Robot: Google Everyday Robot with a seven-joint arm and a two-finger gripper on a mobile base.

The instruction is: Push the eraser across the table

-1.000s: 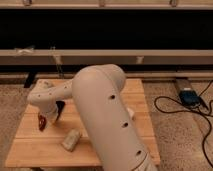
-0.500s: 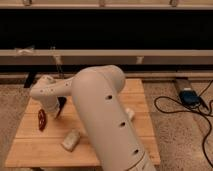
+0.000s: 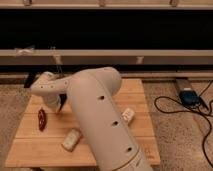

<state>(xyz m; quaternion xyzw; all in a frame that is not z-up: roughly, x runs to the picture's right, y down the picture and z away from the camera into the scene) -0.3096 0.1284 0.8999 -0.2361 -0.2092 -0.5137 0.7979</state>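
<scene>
Low over the left rear part of the small honey-coloured planked wooden worktop (image 3: 142, 115), the robot's two-finger hand (image 3: 61, 106) points down from the bent white arm (image 3: 95, 115), its dark tip nearly at the boards. Its fingers read as pinched together with nothing between them. The small flat black rectangular eraser cannot be picked out for certain; the arm and wrist cover the patch of worktop where the hand is working, so it is probably hidden there, at or just behind the dark tip.

By its kind, such an eraser should be light and stiff, with a rubbery face that drags on wood rather than gliding. No grasp is called for: the closed hand should press squarely against the middle of one long edge, low down, so the block slides instead of pivoting or tipping.

A small dark red object (image 3: 42, 120) lies just left of the hand, and two pale beige rounded blocks (image 3: 72, 139) (image 3: 128, 115) rest nearer the front and to the right.
</scene>
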